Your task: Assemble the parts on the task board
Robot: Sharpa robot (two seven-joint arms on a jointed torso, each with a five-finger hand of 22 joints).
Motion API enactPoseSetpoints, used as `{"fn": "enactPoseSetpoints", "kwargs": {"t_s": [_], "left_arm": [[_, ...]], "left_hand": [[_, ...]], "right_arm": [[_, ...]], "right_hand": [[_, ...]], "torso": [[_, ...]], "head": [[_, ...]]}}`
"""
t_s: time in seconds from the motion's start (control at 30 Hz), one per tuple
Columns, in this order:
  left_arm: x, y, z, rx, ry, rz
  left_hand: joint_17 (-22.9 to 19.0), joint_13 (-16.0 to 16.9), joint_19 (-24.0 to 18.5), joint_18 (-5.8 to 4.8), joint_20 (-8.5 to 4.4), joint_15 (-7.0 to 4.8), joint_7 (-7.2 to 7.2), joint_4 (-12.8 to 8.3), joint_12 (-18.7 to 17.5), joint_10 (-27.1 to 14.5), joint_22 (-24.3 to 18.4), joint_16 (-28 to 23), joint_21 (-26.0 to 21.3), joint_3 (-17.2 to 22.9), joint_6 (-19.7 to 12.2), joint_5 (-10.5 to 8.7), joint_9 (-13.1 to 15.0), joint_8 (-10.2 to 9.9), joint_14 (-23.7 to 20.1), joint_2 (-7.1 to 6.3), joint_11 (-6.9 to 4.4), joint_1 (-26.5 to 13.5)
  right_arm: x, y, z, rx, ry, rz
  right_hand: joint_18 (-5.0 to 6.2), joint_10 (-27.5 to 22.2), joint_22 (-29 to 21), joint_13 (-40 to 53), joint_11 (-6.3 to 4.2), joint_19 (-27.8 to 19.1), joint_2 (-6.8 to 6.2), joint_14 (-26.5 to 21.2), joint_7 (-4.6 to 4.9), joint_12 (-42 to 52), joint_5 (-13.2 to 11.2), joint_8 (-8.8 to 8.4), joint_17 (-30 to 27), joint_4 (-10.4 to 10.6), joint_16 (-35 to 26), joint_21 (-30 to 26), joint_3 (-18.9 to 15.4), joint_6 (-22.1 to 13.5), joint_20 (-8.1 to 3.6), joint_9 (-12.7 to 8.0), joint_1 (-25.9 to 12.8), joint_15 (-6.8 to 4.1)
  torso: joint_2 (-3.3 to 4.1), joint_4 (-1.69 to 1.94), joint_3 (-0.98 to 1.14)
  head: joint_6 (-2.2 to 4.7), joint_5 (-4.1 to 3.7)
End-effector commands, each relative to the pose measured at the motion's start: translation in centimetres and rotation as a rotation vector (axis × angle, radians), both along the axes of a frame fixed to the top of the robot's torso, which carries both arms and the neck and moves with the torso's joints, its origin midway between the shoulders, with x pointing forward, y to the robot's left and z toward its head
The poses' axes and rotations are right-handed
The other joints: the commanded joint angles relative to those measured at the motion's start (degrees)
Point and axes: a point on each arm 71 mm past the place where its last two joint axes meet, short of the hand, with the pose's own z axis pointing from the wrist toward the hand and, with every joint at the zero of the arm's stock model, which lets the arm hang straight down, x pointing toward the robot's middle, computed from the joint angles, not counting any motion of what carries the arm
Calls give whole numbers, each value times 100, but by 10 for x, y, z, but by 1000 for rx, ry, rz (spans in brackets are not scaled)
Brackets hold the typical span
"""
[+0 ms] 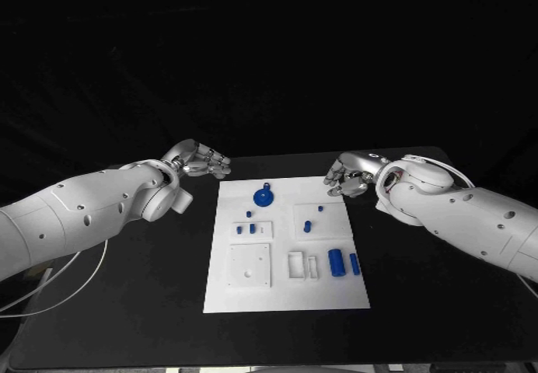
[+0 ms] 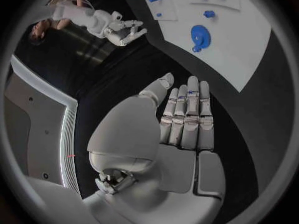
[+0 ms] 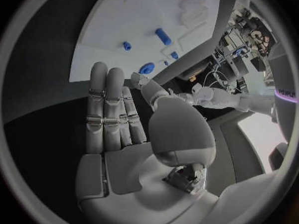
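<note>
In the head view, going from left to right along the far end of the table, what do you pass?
Left hand → round blue part on the white task board → right hand.

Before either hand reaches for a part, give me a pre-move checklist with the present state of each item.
1. Left hand holds nothing, fingers apart: ok.
2. Right hand holds nothing: ok.
3. Left hand hovers off the task board, over the black table; right fingertips hover over the board's far right corner: ok.
4. Round blue part lies free near the board's far edge, nothing touching it: ok.
5. Two long blue parts lie side by side near the board's right edge, unobstructed: ok.
6. Whether the small blue pieces in the raised white blocks are fully seated: cannot tell.
</note>
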Motion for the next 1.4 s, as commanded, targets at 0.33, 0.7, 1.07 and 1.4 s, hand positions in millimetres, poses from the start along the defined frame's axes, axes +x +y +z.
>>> {"fn": "enactPoseSetpoints", "kwargs": {"t_s": [0.33,0.7,1.07,1.4], "left_arm": [[-2,-6,20,-165,-19,-12],[-4,-12,31,-191,-43,-27],[-5,-16,32,-199,-36,-33],[-5,-18,32,-200,-30,-36]], "left_hand": [[58,-2,69,-130,87,95,39,37,3,-233,-1492,-773,11,-110,-203,13,-3,-7,123,-37,59,-38],[63,-2,245,-127,113,125,50,32,5,-279,-2501,-770,33,-264,-248,14,-3,-5,34,5,75,-11],[60,-1,370,-126,131,148,75,17,9,-348,-3140,-770,50,-362,-344,9,-1,-2,-28,36,97,-7],[65,-1,409,-117,136,151,80,22,9,-354,-3338,-770,59,-431,-355,9,-2,-3,-36,64,100,14]], "right_arm": [[-5,13,-20,-164,-39,-1],[-8,23,-35,-186,-20,15],[-9,32,-45,-194,-20,28],[-11,38,-52,-204,-2,41]], "right_hand": [[122,-146,188,-5,45,47,-169,-52,28,-27,-175,-22,115,10,347,23,39,-169,55,-11,-2,52],[152,-206,327,-5,63,47,-193,-76,48,-26,-185,-20,82,19,395,-46,-22,-235,74,-10,48,62],[140,-99,494,-6,36,61,-204,-77,32,-28,-239,-20,98,6,448,-51,272,-182,47,-10,4,40],[110,127,707,-4,-32,50,-131,-82,-23,-26,-389,-16,155,11,535,5,672,21,0,-5,-23,-7]], "torso": [[26,18,-12],[14,19,-5],[11,10,-4],[10,13,-8]], "head": [[-38,37],[-73,58],[-81,76],[-99,85]]}}
